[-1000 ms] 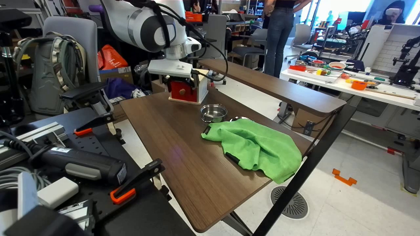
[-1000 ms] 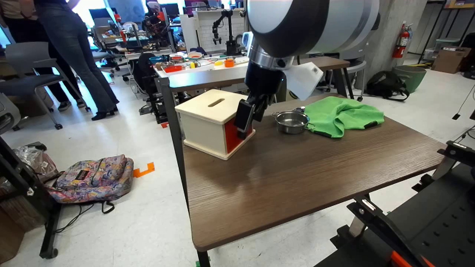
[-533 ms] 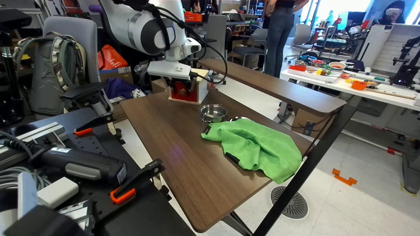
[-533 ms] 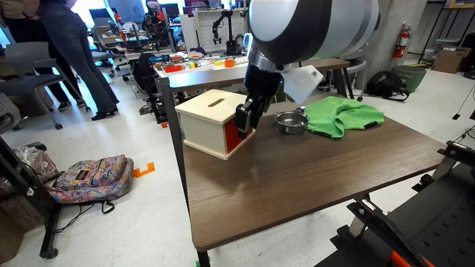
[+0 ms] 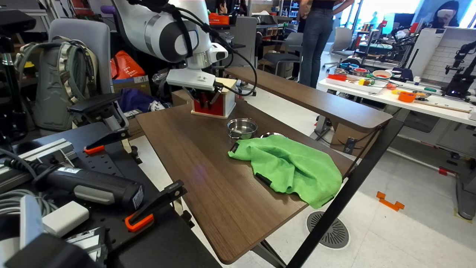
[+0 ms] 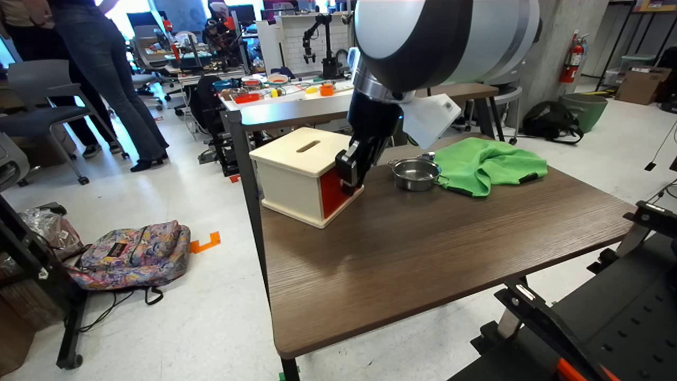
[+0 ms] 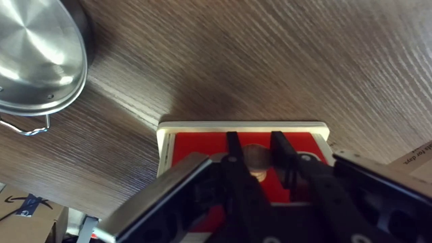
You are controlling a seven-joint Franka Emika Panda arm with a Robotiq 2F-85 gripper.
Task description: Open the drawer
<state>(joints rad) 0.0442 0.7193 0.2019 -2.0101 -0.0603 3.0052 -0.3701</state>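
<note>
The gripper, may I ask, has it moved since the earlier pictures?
Yes: judged against the drawer's red front in an exterior view, the gripper has closed inward.

There is one drawer [image 7: 199, 143], one knob [image 7: 256, 156], one pot [image 6: 416, 180], one cloth [image 5: 293, 162] and seemingly one other metal piece [image 5: 271, 134].

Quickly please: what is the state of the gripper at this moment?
Gripper: closed on the knob of the drawer, fingers on either side; how firmly it holds cannot be told.
</note>
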